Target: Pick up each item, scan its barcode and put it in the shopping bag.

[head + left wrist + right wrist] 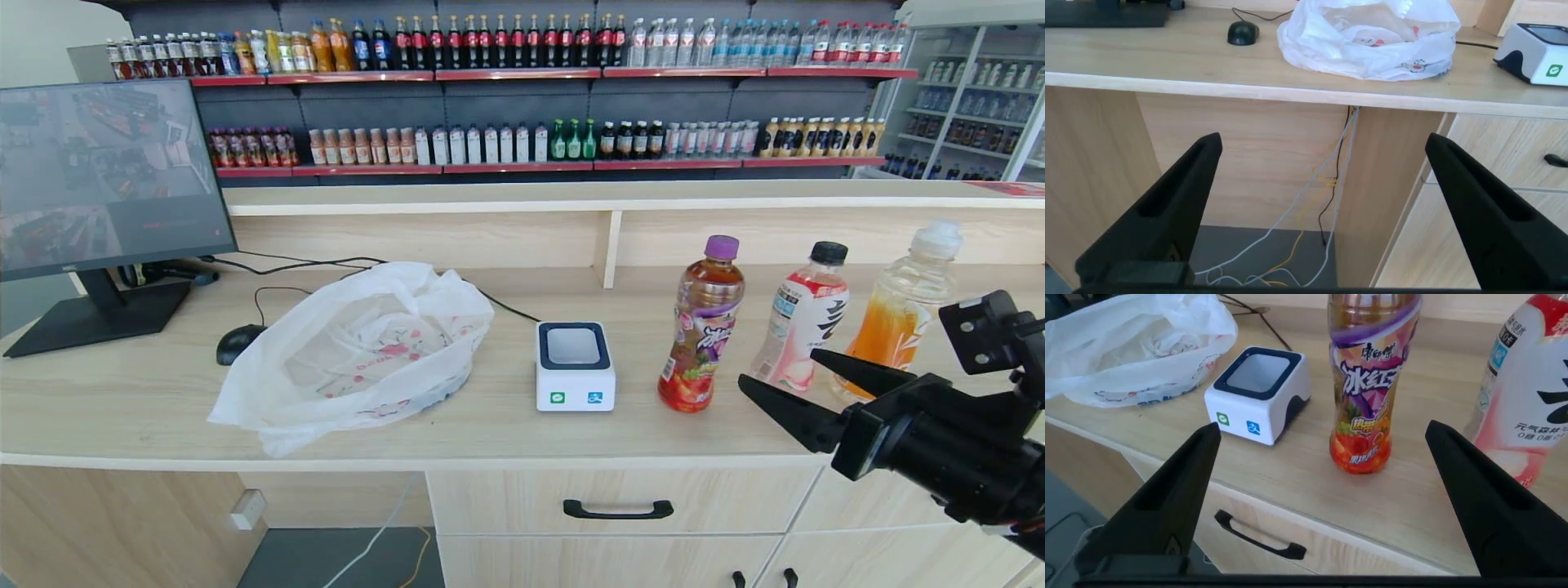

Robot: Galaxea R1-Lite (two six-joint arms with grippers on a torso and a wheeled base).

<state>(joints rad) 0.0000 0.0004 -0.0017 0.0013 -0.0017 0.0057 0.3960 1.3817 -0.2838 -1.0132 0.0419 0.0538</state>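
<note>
Jaws: right gripper (775, 366) and left gripper (1323, 139) both wide, empty.
Purple-capped bottle (702, 327): likely full, heavy, slick; grasp mid-label.

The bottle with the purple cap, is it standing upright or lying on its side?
Upright: the purple-capped bottle stands on its base on the counter, neck pointing straight up.
</note>
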